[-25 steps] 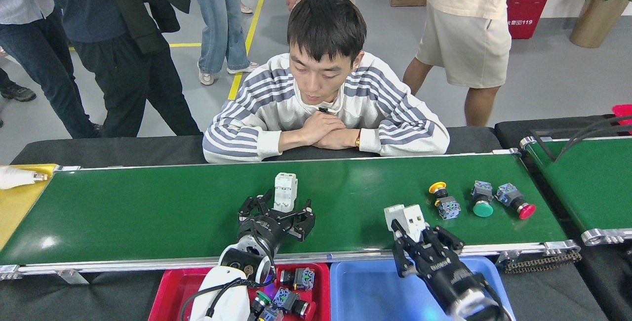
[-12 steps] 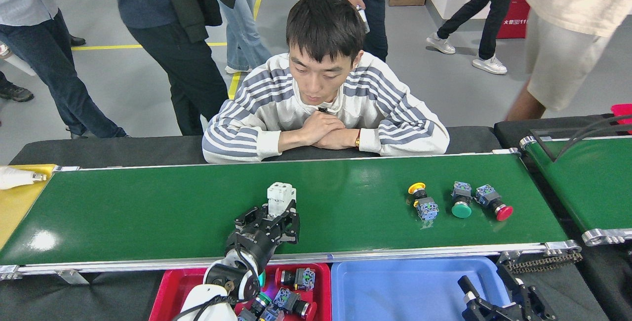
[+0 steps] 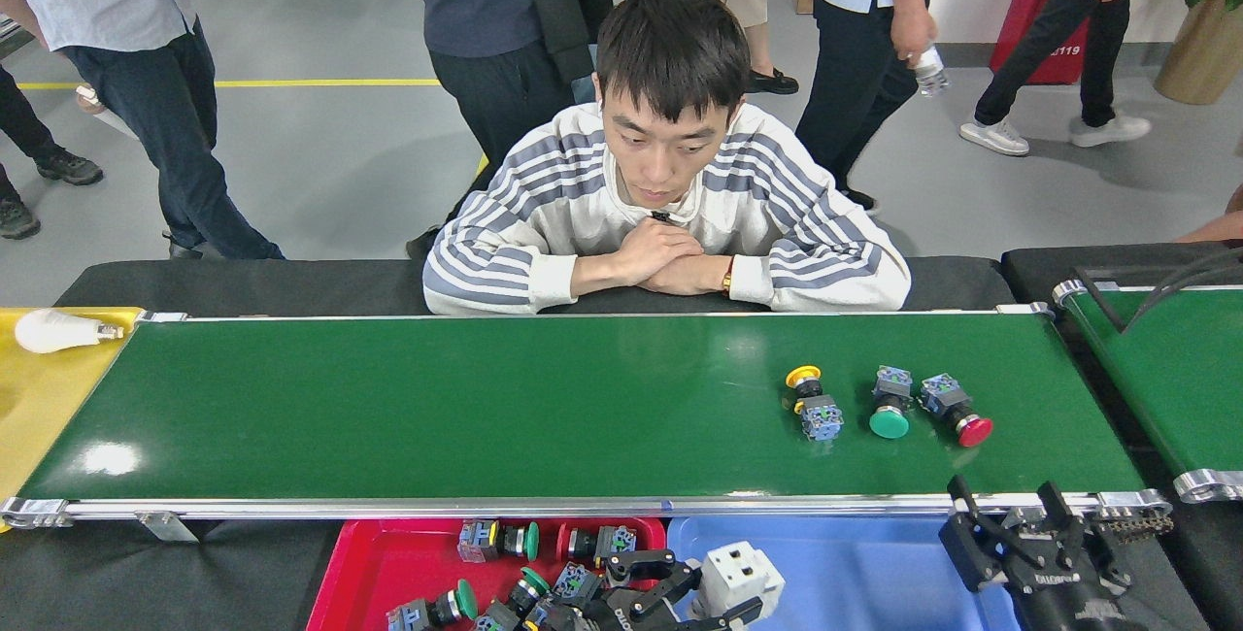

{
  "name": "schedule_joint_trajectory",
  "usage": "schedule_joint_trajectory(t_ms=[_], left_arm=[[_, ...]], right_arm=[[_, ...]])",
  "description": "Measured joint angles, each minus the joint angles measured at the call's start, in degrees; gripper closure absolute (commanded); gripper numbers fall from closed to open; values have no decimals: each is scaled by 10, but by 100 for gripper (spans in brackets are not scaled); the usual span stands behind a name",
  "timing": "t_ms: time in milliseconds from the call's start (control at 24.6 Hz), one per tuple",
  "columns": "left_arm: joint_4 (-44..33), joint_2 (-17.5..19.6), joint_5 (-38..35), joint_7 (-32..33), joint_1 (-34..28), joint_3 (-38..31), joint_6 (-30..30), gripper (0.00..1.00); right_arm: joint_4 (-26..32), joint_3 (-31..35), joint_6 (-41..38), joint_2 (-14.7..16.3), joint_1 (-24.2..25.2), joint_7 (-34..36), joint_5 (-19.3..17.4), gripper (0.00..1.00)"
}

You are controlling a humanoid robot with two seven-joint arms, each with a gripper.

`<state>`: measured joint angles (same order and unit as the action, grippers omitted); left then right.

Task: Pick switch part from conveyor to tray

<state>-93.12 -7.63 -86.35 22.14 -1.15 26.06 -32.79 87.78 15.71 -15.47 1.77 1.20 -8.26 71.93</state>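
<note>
Three switch parts lie on the right half of the green conveyor [image 3: 486,408]: a yellow-capped one [image 3: 808,403], a green-capped one [image 3: 888,404] and a red-capped one [image 3: 957,411]. My left gripper [image 3: 723,594] is at the bottom edge, open, letting go of a white switch part [image 3: 740,575], above the border between the red tray [image 3: 388,563] and the blue tray [image 3: 855,573]. The red tray holds several button switches. My right gripper [image 3: 1005,507] stands open and empty at the conveyor's front rail, below the red-capped part.
A person in a striped sweater [image 3: 670,223] leans folded arms on the conveyor's far edge. A second green belt [image 3: 1165,369] with black cables sits at the right. A white bulb [image 3: 58,330] lies on a yellow surface at the left. People walk behind.
My left gripper pulled back off the belt with the white part to above the trays. The right gripper opened at the lower right. The three switches drifted left.
</note>
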Motion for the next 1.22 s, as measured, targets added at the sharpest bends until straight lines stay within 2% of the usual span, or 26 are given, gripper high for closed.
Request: schedule_joint_trajectory(t_ms=[162,244,325,365,446,487,528,609,690,771,934,1137,1218], left_arm=[[-4,-2,0,2,0,15,49,0],[-24,-2,0,1,0,-15,72,0],[-35,-1,0,-1,-1,-82,113,0],[-35,-1,0,-3,-1,-119,132,0],[-33,5,0,-17,0,-220,159,0],[-29,13,0,-36,0,-272,168,0],[-20,22,0,-57,0,-317,173,0],[3,46,1,-96,-1,-379,178,0],[17,57,1,-119,-3,-403,179,0],[22,57,1,-128,-8,-406,179,0],[21,57,2,-134,-12,-405,179,0],[20,72,2,-136,-12,-404,179,0],[20,75,2,-136,-12,-404,179,0]], right_arm=[[-39,-47,18,23,-32,-2,5,0],[-55,-77,38,23,-45,-3,6,0],[-72,-109,61,24,-63,-8,6,4],[-81,-125,76,24,-73,-9,6,10],[-99,-153,97,29,-89,-10,6,33],[-112,-170,110,36,-100,-11,8,55],[-123,-186,115,42,-109,-11,10,68],[-138,-205,123,51,-120,-11,11,83],[-139,-209,126,51,-121,-11,10,90],[-139,-210,127,51,-121,-11,10,94],[-124,-211,126,51,-120,-12,8,95],[-33,-234,83,50,-83,-14,7,96],[9,-271,55,44,-59,-14,8,95]])
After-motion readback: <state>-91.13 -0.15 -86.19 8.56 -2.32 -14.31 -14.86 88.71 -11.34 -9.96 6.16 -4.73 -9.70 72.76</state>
